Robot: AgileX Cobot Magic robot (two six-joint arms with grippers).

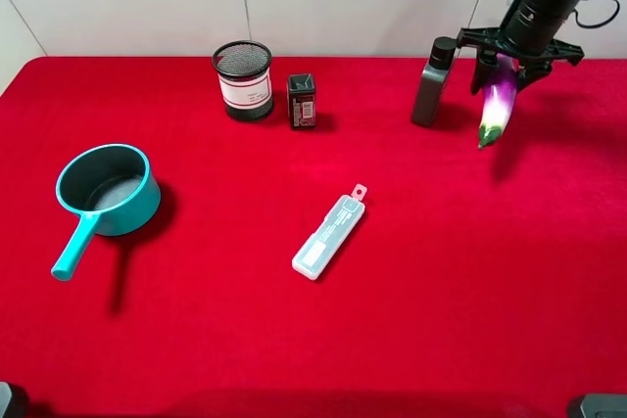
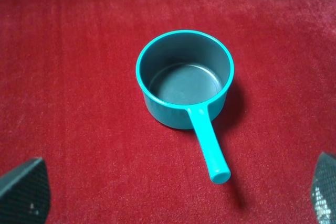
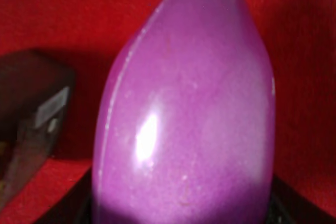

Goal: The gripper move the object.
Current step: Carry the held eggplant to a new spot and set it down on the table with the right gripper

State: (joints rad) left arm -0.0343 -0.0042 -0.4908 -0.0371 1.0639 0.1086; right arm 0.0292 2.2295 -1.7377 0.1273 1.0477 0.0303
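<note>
My right gripper [image 1: 505, 70] is shut on the purple eggplant [image 1: 498, 100] and holds it in the air at the far right of the table, stem end hanging down. In the right wrist view the glossy purple eggplant [image 3: 184, 108] fills the frame, so the fingers are mostly hidden. My left gripper [image 2: 173, 195] is open, its fingertips [image 2: 23, 192] showing at the lower corners of the left wrist view. It faces the teal saucepan [image 2: 184, 77] and holds nothing.
A grey bottle [image 1: 431, 83] stands just left of the held eggplant. A black mesh cup [image 1: 243, 79] and a small dark box [image 1: 302, 101] stand at the back. A translucent white case [image 1: 329, 234] lies mid-table. The teal saucepan [image 1: 106, 193] sits at the left.
</note>
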